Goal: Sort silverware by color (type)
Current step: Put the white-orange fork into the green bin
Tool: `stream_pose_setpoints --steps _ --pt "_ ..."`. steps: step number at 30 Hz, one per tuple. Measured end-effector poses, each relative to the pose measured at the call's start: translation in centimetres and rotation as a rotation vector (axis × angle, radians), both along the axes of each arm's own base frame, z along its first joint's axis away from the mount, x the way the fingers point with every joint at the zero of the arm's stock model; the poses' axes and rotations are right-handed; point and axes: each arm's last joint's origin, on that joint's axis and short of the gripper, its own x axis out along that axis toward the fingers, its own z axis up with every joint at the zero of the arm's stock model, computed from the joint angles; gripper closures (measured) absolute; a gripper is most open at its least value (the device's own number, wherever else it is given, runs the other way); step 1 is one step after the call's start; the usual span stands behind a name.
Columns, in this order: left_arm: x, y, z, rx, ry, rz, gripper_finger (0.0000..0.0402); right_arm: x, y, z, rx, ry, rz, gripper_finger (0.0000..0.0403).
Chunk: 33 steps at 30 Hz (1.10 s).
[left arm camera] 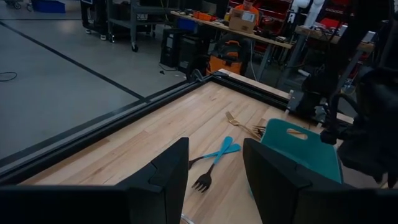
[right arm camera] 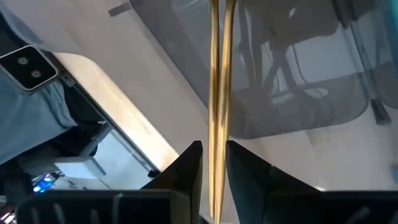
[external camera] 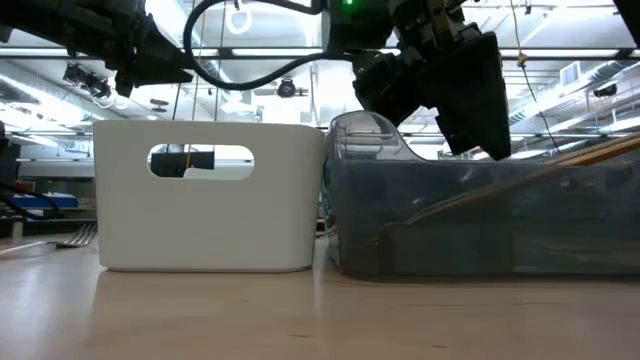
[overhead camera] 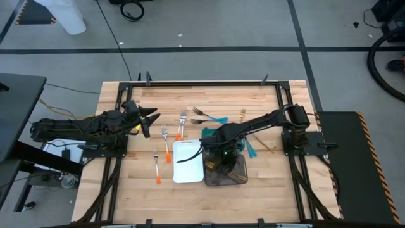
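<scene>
While the right arm is reaching in over the smoky grey tray [overhead camera: 229,172], the overhead camera is showing its fingers [overhead camera: 218,158] hanging directly above that tray, beside the white tray [overhead camera: 188,162]. The left arm is waiting at the left of the wooden surface [overhead camera: 209,101], its fingers [overhead camera: 150,120] partly open and gripping nothing, with orange-handled forks [overhead camera: 166,142] lying ahead of them.

From table height, the right fingers [external camera: 470,100] are hovering just over the translucent grey tray [external camera: 480,225], and a slim gold utensil [external camera: 520,182] is leaning slantwise inside it. The white tray [external camera: 208,195] is looking matte and opaque, with a slotted handle.

Looking past the left fingers [left arm camera: 214,177], blue-handled forks [left arm camera: 214,160] are lying ahead on the pale planks, next to a teal tray [left arm camera: 298,146] and gold forks [left arm camera: 245,127].

At the right wrist, two thin, glossy gold utensils are running between the fingertips [right arm camera: 189,165], which are standing narrowly apart; whether they are pinching them I cannot tell. To my eye the release wants the fingers easing wider, low over the tray, so the slick metal is sliding down inside the grey wall rather than bouncing out.
</scene>
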Motion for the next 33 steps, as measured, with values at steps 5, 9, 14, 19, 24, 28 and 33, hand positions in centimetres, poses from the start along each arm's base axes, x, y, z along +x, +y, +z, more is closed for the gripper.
stream_pose_setpoints --steps 5,9,14,19,24,28,33 --pt "0.1 -0.1 -0.1 -0.011 0.014 -0.057 0.0241 -1.1 -0.8 1.8 -0.044 0.000 -0.006 0.0323" --pt "0.1 -0.5 -0.6 -0.101 0.031 -0.157 0.0241 -2.0 -1.2 3.9 -0.213 -0.099 0.029 0.0323" --pt "0.0 -0.6 -1.2 -0.209 0.060 -0.194 0.0241 -3.2 -1.3 6.3 -0.504 -0.222 0.055 0.0323" --pt "-0.2 -0.9 -2.3 -0.355 0.133 -0.207 0.0241 -4.7 -1.0 8.9 -0.759 -0.338 0.069 0.0323" --pt "0.2 -2.1 -3.4 -0.509 0.233 -0.272 0.0241 -6.5 -0.8 11.1 -1.006 -0.410 0.042 0.0323" --pt "0.8 -2.7 -4.2 -0.596 0.315 -0.237 0.0241 -7.2 -0.5 12.0 -1.091 -0.452 0.032 0.0323" --pt "1.8 -3.2 -3.7 -0.588 0.479 -0.119 0.0242 -7.4 -0.3 12.2 -1.160 -0.465 0.028 0.0323"
